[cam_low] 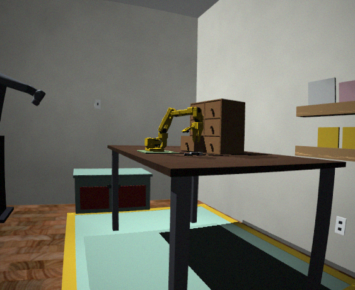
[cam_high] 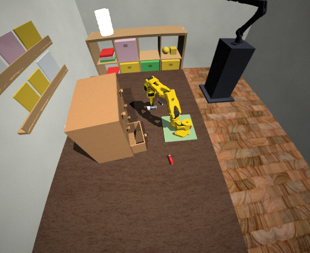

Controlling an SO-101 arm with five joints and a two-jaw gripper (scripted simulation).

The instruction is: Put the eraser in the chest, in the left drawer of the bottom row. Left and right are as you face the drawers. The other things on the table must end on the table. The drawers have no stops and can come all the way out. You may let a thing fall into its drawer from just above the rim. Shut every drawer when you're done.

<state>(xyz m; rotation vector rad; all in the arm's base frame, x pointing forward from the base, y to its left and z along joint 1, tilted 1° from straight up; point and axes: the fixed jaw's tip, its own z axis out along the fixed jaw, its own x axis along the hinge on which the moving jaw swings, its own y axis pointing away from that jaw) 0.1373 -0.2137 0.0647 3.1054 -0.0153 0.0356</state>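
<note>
Soft even light, dark shadows beside the chest [cam_high: 96, 115], slightly coarse, wide-angle skew

Small grey object [cam_high: 152, 108] under the pincer [cam_high: 150, 99]: identity indiscernible.

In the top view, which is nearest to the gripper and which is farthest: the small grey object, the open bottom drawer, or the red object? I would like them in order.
Measured from the gripper in the top view:
1. The small grey object, on the table just below the fingers.
2. The open bottom drawer, pulled out of the chest, nearer the camera.
3. The red object, alone on the table past the green mat.
</note>
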